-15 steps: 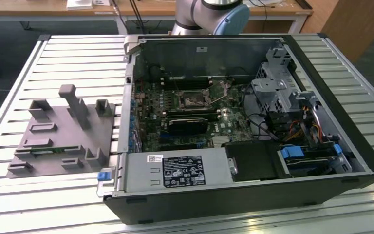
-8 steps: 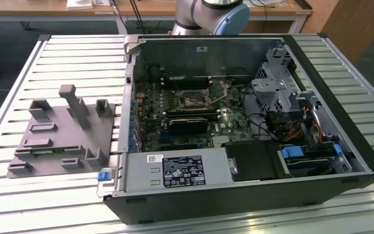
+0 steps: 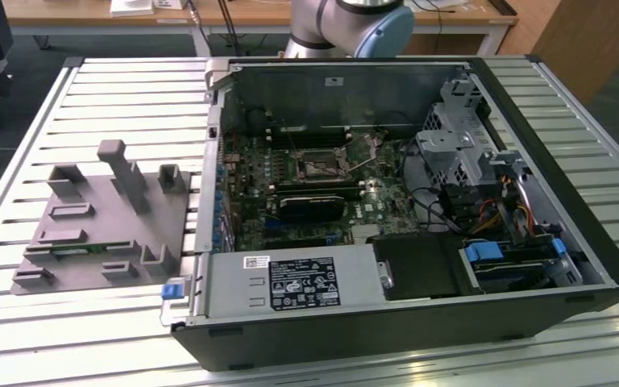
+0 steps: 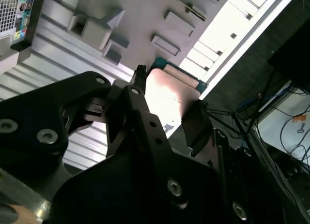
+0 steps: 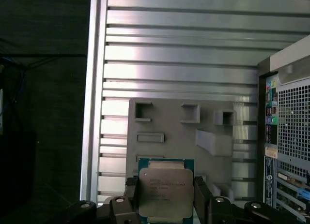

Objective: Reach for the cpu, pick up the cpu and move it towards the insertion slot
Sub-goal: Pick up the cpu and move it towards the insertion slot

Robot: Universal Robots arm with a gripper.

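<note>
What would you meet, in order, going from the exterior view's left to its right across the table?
grey fixture plate → insertion slot → metal drive cage → black case wall

A ribbed aluminium tabletop (image 3: pixel 116 89) is seen, with bright glare thrown along its slats. Behind it a light wooden desk (image 3: pixel 105 22) on a pale frame is set, and a wooden panel (image 3: pixel 583 40) at the exterior view's right. A dark floor (image 3: pixel 30 72) is seen around it, with loose cables (image 4: pixel 256 104) strewn in the second wrist view.
</note>
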